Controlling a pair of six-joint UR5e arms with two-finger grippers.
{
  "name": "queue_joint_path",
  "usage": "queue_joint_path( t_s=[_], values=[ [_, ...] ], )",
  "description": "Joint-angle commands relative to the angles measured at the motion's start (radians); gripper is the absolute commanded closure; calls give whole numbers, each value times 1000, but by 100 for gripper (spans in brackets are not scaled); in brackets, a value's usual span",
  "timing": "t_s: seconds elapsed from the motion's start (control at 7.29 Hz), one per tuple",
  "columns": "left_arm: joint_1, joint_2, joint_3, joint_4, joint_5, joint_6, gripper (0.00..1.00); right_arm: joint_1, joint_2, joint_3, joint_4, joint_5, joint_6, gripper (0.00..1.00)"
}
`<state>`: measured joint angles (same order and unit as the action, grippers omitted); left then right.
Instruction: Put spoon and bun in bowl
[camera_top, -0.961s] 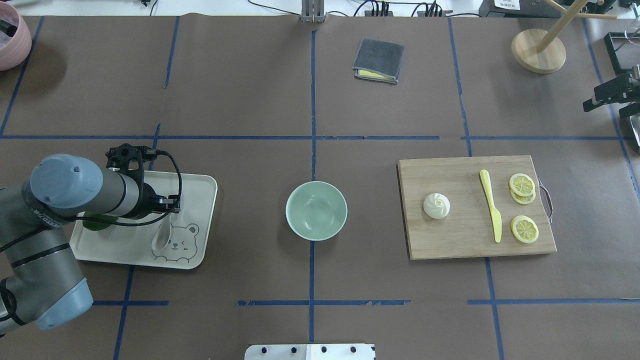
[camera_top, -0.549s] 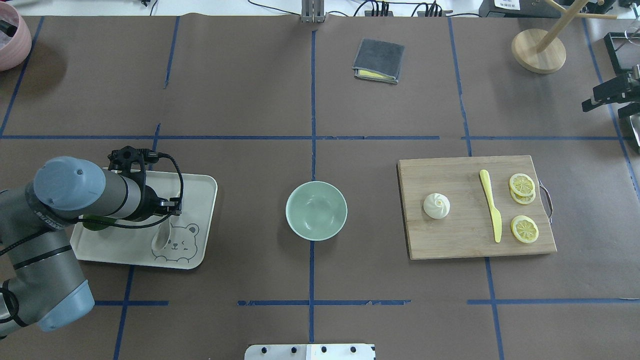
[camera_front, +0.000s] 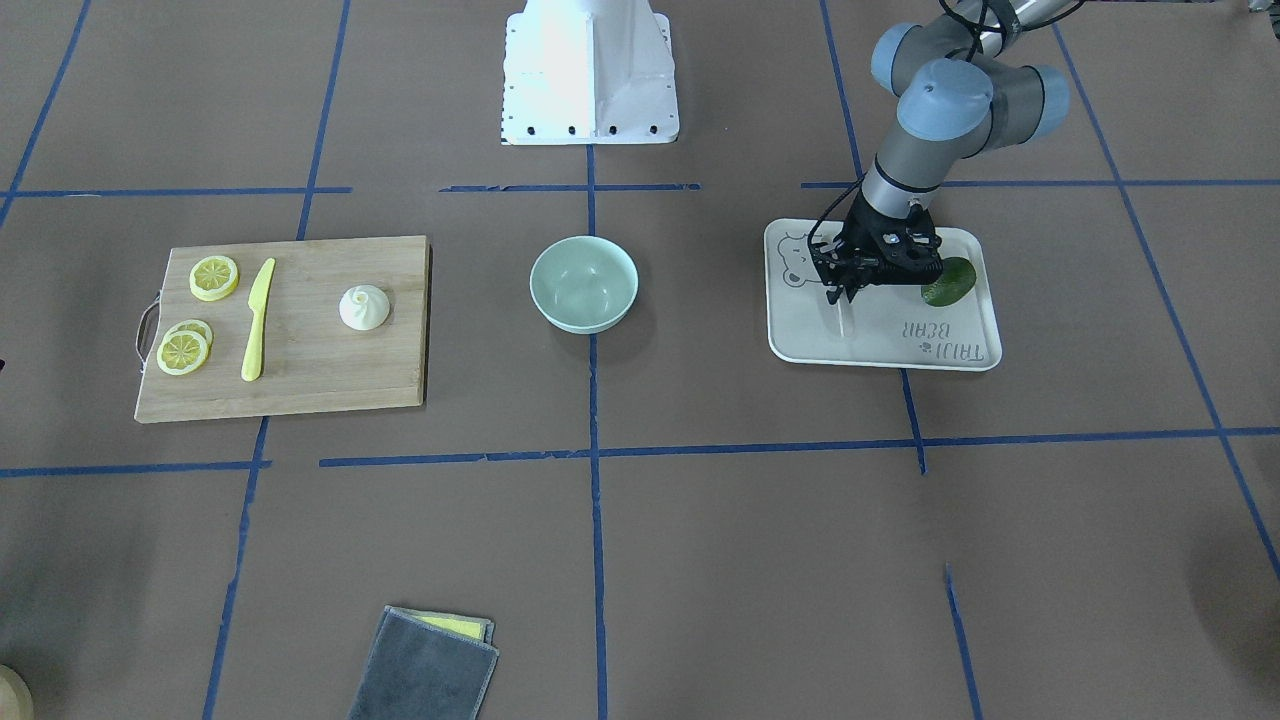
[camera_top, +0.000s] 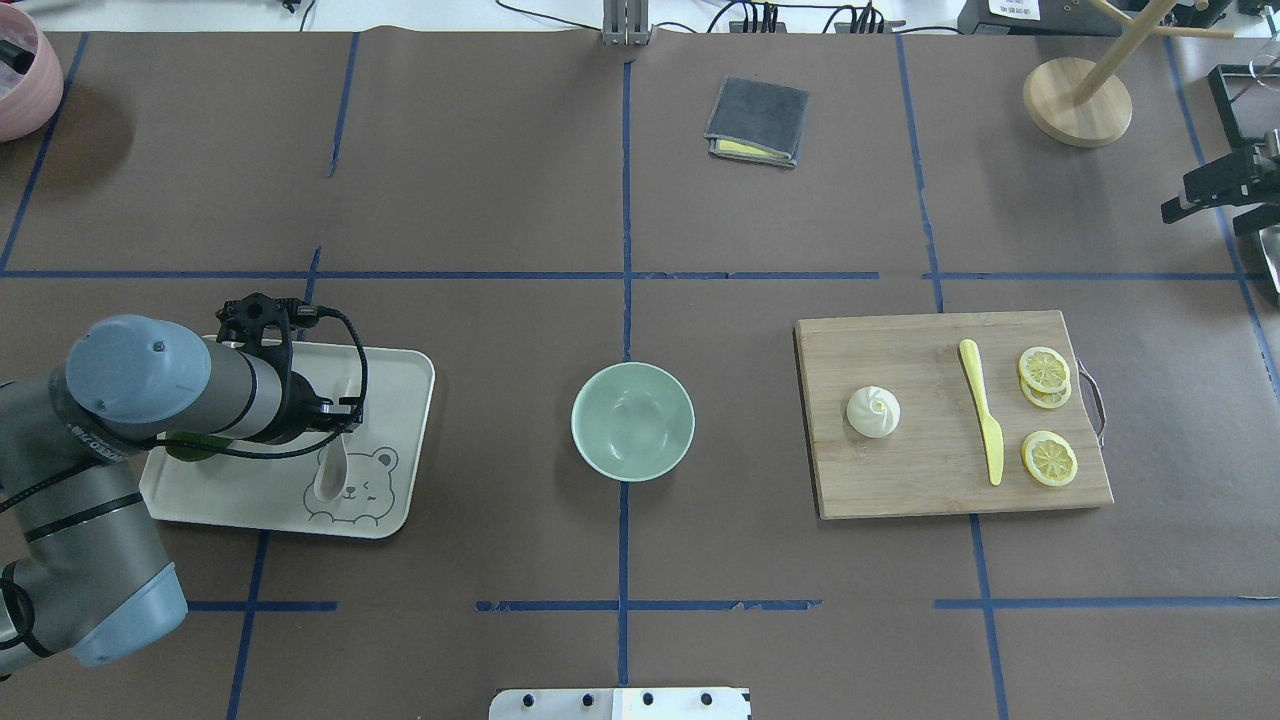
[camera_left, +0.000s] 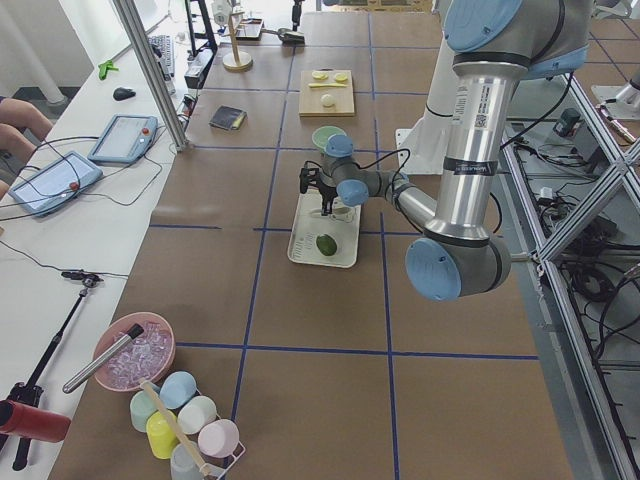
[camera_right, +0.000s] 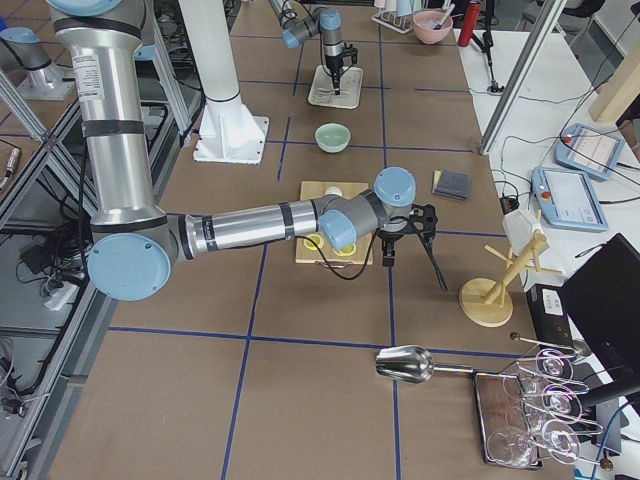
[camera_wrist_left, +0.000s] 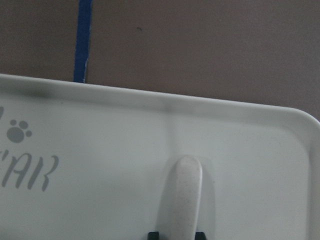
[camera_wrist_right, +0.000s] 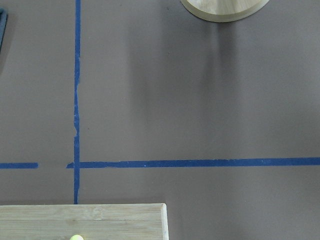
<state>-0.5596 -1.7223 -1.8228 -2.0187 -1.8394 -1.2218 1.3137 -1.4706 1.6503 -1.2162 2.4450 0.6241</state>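
Spoon (camera_top: 327, 475) handle is clamped in your left gripper (camera_top: 343, 420), inside the tray (camera_top: 400, 372) rim; brown table (camera_top: 500, 430) stretches between tray and bowl (camera_top: 650, 440).

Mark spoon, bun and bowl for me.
spoon (camera_top: 327, 478), overhead exterior view, on the scoop.
bun (camera_top: 873, 411), overhead exterior view, on its swirled top.
bowl (camera_top: 632, 425), overhead exterior view, on the bare inner floor.

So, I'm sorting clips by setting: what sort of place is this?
Likely a robotics lab workcell, not a kitchen: an industrial arm over a table gridded in blue tape, touchscreen pendants on a side bench, aluminium framing.
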Motion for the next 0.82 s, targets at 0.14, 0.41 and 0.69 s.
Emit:
queue_joint_path(
  t_s=[0.14,0.41,0.69],
  values=[
    [-23,10,-73,14,-4,4,100,-58,44,3,1,-36,90,0],
    [-60,-52,-140,49,-12,-40,100,-247,87,64,6,-179,304,0],
    [-52,-207,-84,49,-6,-313,100,-376,87,152,6,-292,451,0]
  ],
)
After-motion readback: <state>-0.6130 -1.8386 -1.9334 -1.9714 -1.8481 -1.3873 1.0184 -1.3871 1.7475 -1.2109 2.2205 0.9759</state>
